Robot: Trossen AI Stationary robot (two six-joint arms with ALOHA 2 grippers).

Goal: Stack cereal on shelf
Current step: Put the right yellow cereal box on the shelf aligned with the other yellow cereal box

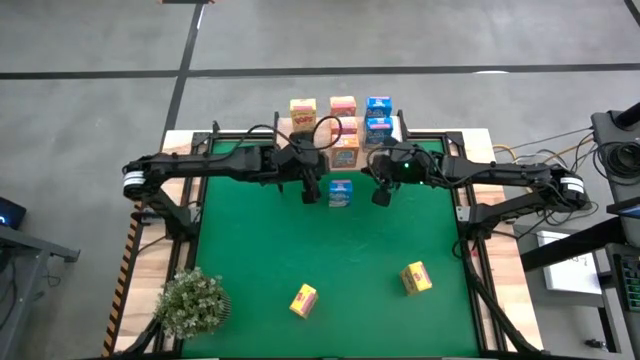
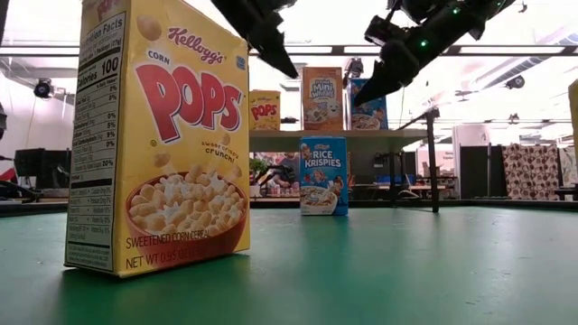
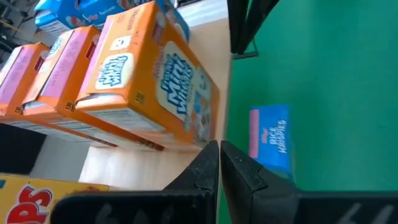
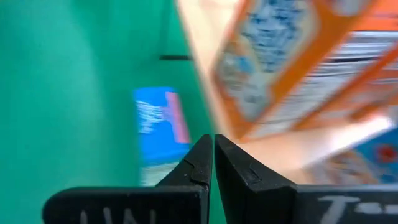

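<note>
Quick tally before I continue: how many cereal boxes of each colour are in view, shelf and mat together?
Yellow boxes: 3
Orange boxes: 3
Blue boxes: 3
Total: 9

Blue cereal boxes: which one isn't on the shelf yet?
The blue Rice Krispies box standing alone on the green mat, between both grippers; the other blue boxes already sit on the shelf.

Kellogg's Corn Pops on yellow box, Rice Krispies on blue box

2 dark arms, white collars, green light.
</note>
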